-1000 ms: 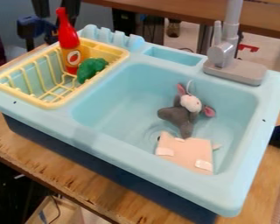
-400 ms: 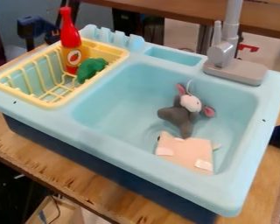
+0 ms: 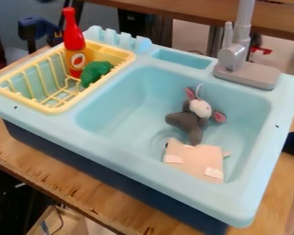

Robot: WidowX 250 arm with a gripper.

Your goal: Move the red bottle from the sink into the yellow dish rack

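A red and orange bottle [image 3: 75, 46] stands nearly upright in the yellow dish rack [image 3: 51, 109], at the upper left in the camera view. Beside its base, inside the rack, lies a green toy [image 3: 97, 72]. In the light blue sink basin [image 3: 119, 103], a grey plush mouse [image 3: 187, 121] with a white face and pink ears rests near the right side. A flat peach-coloured toy [image 3: 195, 160] with white patches lies just below the mouse, close to the basin's front right corner.
A grey faucet [image 3: 246, 71] rises at the sink's back right. Beside it, a shallow compartment [image 3: 181, 59] is set into the rim. The sink stands on a wooden table [image 3: 57, 172]. A dark blue clamp-like object [image 3: 36, 28] is behind the rack.
The bottle's neck has shifted slightly right, so it leans less. Dark shapes that stood close beside its neck have mostly gone from there. The toys in the sink have stayed put.
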